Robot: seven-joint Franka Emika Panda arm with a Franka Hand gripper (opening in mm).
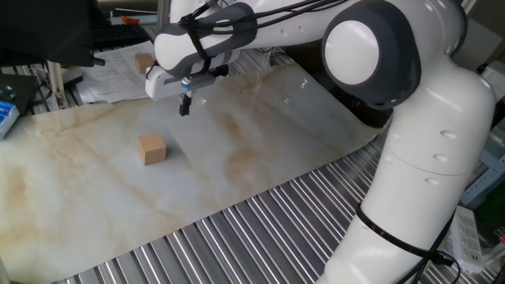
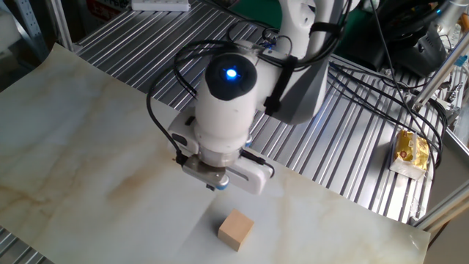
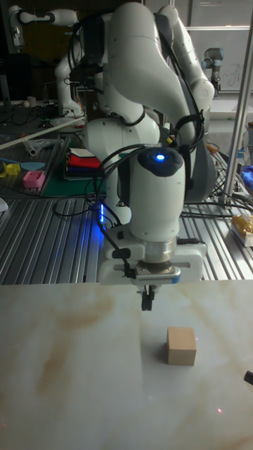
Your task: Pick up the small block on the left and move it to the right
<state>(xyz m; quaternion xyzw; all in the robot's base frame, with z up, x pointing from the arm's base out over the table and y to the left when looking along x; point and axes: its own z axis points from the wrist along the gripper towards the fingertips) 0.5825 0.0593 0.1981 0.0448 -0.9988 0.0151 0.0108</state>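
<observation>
The small block is a light-tan wooden cube resting alone on the marbled sheet. It also shows in the other fixed view and in the tall view. My gripper hangs in the air behind and to the right of it, well clear of it. In the tall view the gripper is up and left of the cube, its two dark fingers pressed together with nothing between them. From the other fixed view, the wrist mostly hides the gripper.
A second tan block lies beyond the sheet's far edge near some papers. Ribbed metal table surrounds the sheet. A yellow packet lies on the ribs at the right. The arm's big white body stands close by.
</observation>
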